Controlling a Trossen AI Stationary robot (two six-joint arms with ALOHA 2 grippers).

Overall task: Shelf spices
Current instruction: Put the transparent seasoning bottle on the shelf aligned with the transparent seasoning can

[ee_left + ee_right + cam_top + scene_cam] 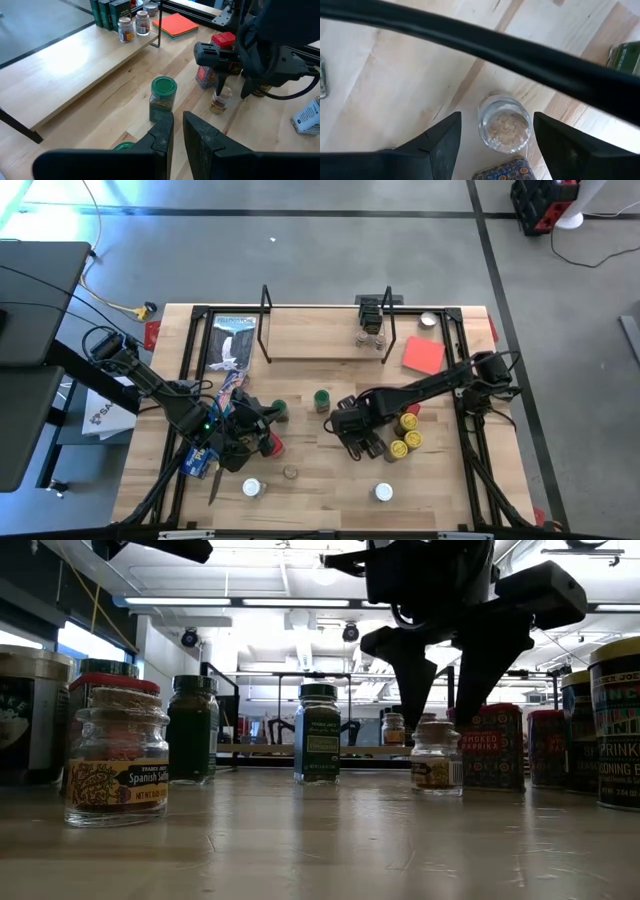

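While the left pincer (243, 442) waits near the counter's left front, its fingers close together and holding nothing I can make out, a cluster of jars around it, the work sits further right. A green-lidded jar (321, 399) stands upright near the middle of the counter (330, 480), apart from both arms. Right of it, the right pincer (360, 442) hangs over a small clear glass jar (504, 125) with tan contents; its fingers (440, 142) are spread wide on either side of the jar, touching neither wall, so it grips nothing. The jar stands upright, directly below and between the fingers, with its long axis vertical, which suggests the coming move is a straight descent and a squeeze; the right arm is plainly the nearer one. A red tin (492, 745) stands just beside this jar, close enough that a finger could catch it, and yellow-lidded jars (405, 435) stand further right. The shelf (320, 335) lies along the counter's far edge, well apart, already carrying a few jars at its right end. Grey floor surrounds the counter.
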